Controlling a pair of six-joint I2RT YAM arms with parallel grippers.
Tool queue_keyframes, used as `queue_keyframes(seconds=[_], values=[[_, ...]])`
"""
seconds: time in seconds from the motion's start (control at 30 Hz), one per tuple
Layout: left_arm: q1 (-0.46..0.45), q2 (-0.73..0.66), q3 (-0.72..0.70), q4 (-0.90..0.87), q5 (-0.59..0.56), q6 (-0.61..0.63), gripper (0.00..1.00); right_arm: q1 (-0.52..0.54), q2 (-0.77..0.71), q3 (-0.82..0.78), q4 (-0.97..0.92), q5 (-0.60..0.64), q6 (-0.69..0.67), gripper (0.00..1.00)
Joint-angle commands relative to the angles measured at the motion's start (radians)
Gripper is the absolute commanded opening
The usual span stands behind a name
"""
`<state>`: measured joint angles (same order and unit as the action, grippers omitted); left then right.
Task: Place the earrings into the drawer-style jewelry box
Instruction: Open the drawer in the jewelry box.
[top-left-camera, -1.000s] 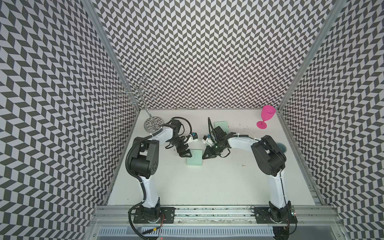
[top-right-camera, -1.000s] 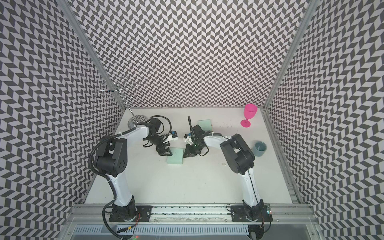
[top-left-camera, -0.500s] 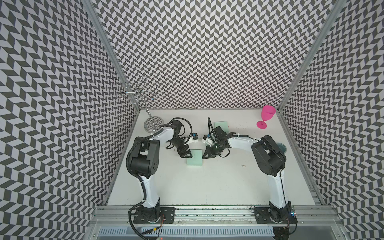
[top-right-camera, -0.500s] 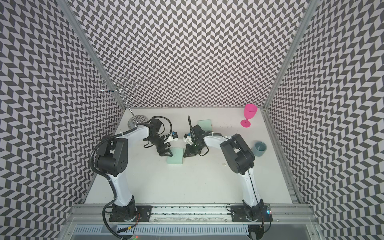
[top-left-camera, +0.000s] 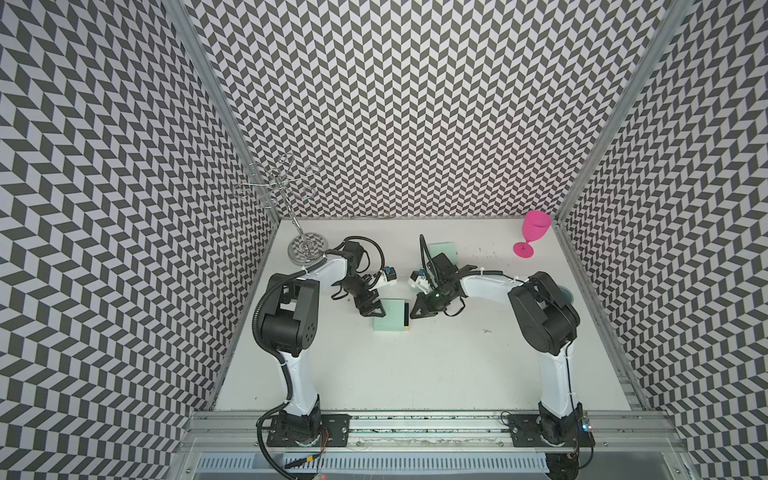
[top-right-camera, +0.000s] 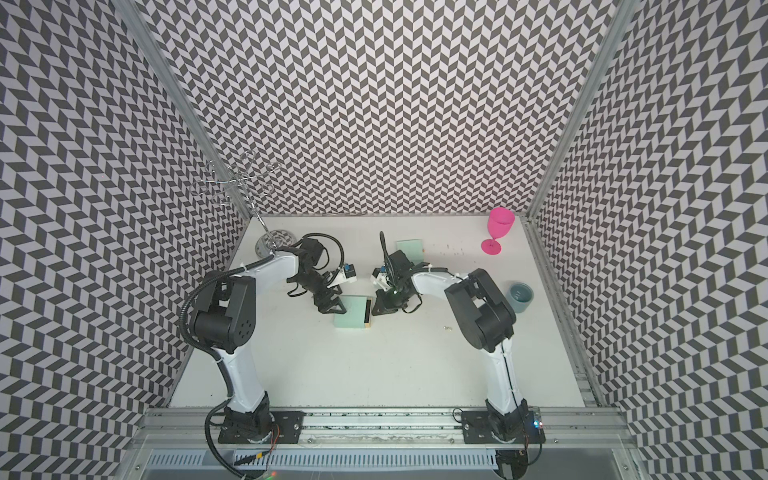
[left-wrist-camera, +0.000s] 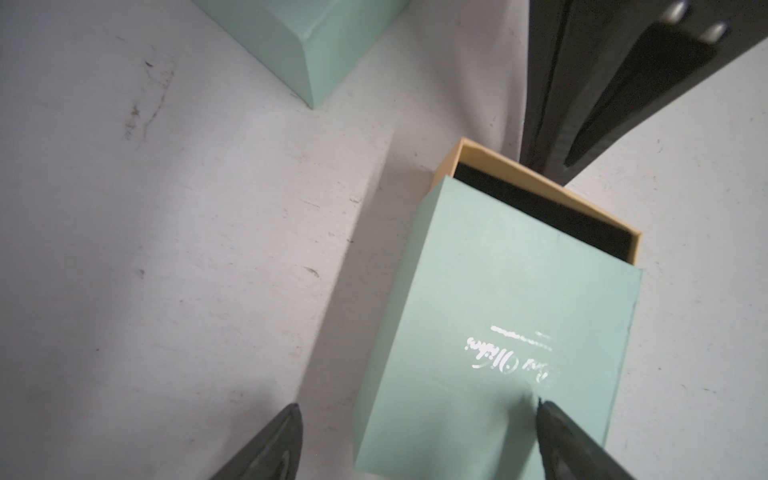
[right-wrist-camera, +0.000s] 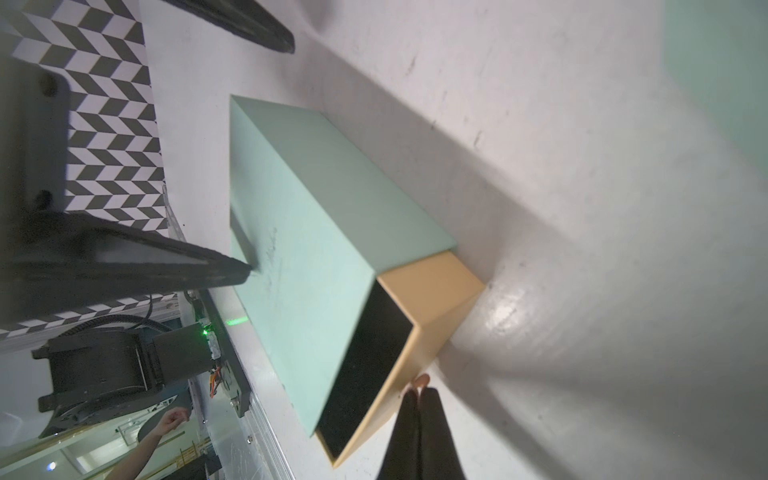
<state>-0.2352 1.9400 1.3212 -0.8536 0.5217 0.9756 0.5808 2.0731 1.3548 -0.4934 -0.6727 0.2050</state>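
A: With the right gripper (right-wrist-camera: 419, 388)?
B: Pinched flat on a small tan tab (right-wrist-camera: 422, 377) at the front of the drawer (right-wrist-camera: 436, 286).
A: And the left gripper (left-wrist-camera: 415, 411)?
B: Spread wide, holding nothing; one black fingertip (left-wrist-camera: 548, 415) just over the top of the box (left-wrist-camera: 498, 311).
A: Made of what?
B: Matte mint-green card, a flat rectangular sleeve with silver script. Tan card for the drawer, slid partly out, lined in black.
A: And the earrings (top-left-camera: 486, 331)?
B: Out on the white table (top-left-camera: 415, 374), tiny silvery glints near the right arm's elbow, well apart from the box.
A: Anything else?
B: A second box (top-left-camera: 442, 250) at the back, a glossy pink goblet (top-left-camera: 534, 232), a wire stand (top-left-camera: 306, 249).
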Motion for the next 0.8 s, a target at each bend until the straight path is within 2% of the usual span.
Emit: queue_keyframes(seconds=[0.0, 0.77], values=[[-0.006, 0.025, -0.028, 0.004, -0.028, 0.034, 0.88, -0.024, -0.047, -0.023, -0.019, 0.062, -0.019, 0.0], [-0.004, 0.013, -0.028, 0.017, -0.027, 0.035, 0.88, -0.057, -0.085, -0.07, -0.067, 0.128, -0.041, 0.0]])
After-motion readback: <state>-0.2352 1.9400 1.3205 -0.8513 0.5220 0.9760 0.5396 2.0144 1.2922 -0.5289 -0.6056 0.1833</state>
